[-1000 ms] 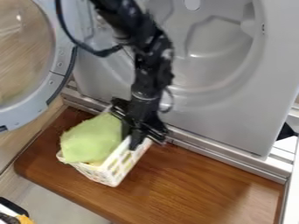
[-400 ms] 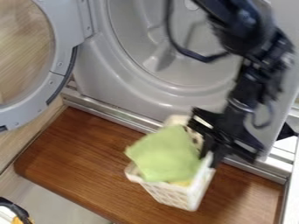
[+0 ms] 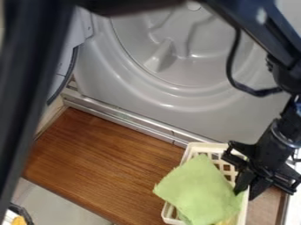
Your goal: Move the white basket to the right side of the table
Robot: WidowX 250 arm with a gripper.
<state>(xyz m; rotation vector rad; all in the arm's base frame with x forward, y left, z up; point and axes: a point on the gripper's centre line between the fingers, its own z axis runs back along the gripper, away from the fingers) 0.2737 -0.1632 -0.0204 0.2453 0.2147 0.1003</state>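
A large grey molded panel (image 3: 206,118) with a round, recessed center rises behind the work area. In front of it lies a brown wooden desk (image 3: 100,162), set at a slant, its grain visible. A black robot arm (image 3: 253,30) comes in from the top and bends down along the right edge of the view. A thick, dark, blurred bar (image 3: 35,79) crosses the left side, near the camera, covering part of a grey curved door frame (image 3: 67,66). A silvery metal rail (image 3: 129,118) runs along the foot of the panel, beside the back edge of the desk. The white basket (image 3: 206,145), with lattice walls, is at the right part of the desk, near the bottom of the view; whether its base touches the wood is hard to tell. A crumpled light green cloth (image 3: 200,193) lies in the basket and spills over its left rim. The black pincer (image 3: 249,191) points downward at the basket's right side, its fingers closed on that wall, one inside and one outside. A black cable (image 3: 231,72) loops beside the arm. A small bit of something yellow (image 3: 226,221) peeks out below the cloth.
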